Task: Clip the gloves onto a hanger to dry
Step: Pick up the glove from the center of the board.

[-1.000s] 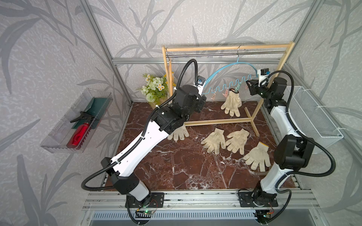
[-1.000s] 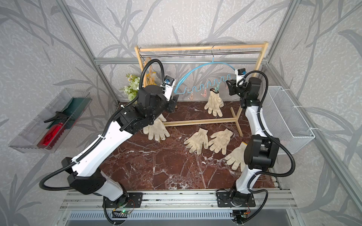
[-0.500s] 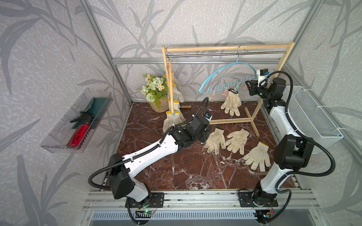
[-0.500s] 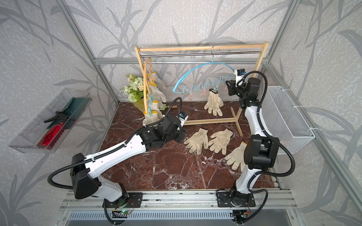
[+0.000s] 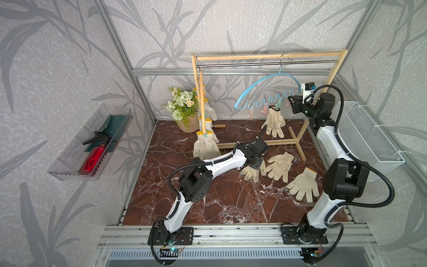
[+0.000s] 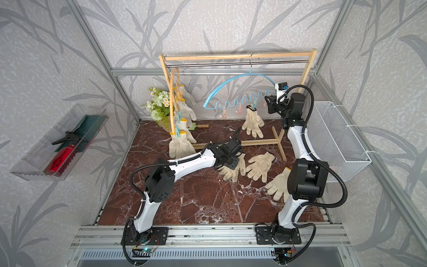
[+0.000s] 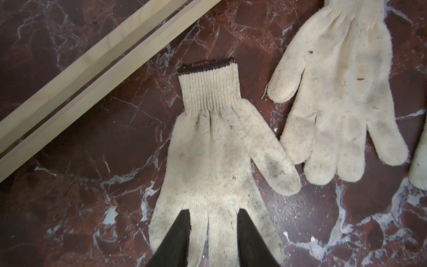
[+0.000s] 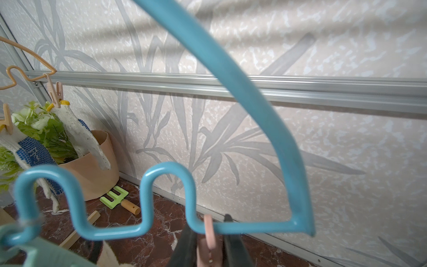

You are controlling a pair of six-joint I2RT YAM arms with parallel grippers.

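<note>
One wall tray [image 5: 65, 163] holds our red bottle [image 5: 92, 159]; left pincer [image 7: 213, 210] half-open above a glove [image 7: 215, 150], right pincer [image 8: 209, 225] clamping a peg [image 8: 209, 247].

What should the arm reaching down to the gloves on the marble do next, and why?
Probably close the left gripper on the dark-cuffed glove and lift it. Its fingers hover apart above the glove's fingers, the glove lies flat on the marble top, and the right gripper is pinching a pink clip on the blue hanger, seemingly ready for it.
</note>
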